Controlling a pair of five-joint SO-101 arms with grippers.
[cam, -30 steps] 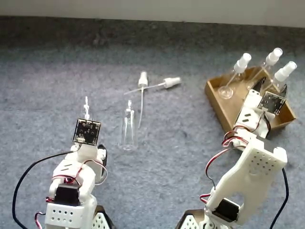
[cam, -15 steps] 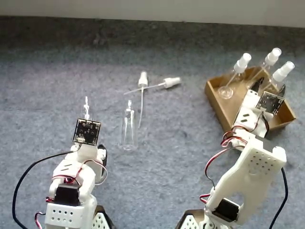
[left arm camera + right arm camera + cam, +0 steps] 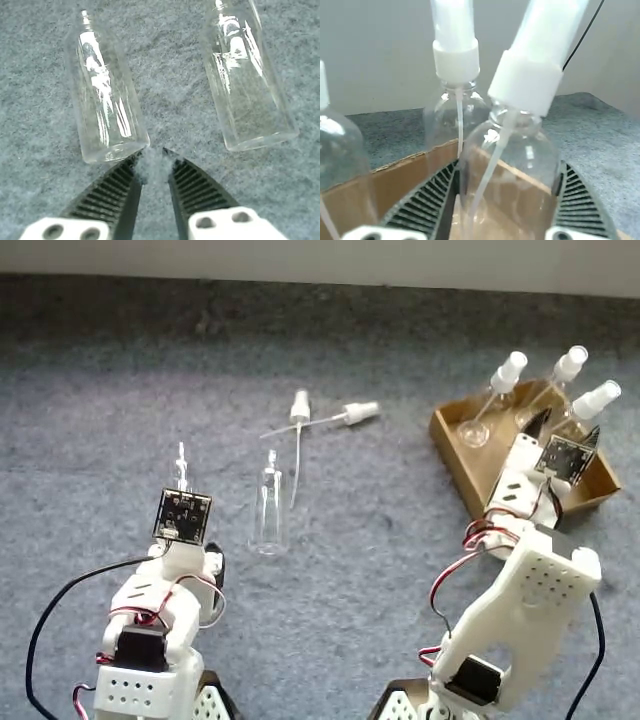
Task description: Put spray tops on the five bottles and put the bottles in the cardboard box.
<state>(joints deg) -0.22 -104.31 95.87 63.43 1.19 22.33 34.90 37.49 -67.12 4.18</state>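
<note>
Bottles: 5 total, all clear and glossy w/ round shoulders and narrow necks. You have 3 wearing white cylindrical spray tops, standing tilted in the cardboard box (image 3: pixel 455 465), a shallow brown open-topped box on the right of the table: first capped bottle (image 3: pixel 492 400), second capped bottle (image 3: pixel 548 392) and third capped bottle (image 3: pixel 578 418). Your right gripper (image 3: pixel 507 172) is inside the box, its ribbed black fingers (image 3: pixel 422 200) open on both sides of the third capped bottle; the thin dip tube shows through the bottle wall. The other 2 lie on their sides, uncapped, on the fuzzy grey carpet (image 3: pixel 400 550): near bare bottle (image 3: pixel 181 468) just ahead of the left arm, centre bare bottle (image 3: pixel 270 510) beside it, the two apart. Loose spray tops: 2, first loose top (image 3: pixel 300 405) and second loose top (image 3: pixel 358 413), each a white head w/ a long thin tube, lying just beyond the centre bare bottle, tubes crossing. Your left gripper (image 3: pixel 155 151) has its ribbed fingers drawn almost together, only a sliver of carpet between, gripping nothing, tips right at the base of the near bare bottle.
</note>
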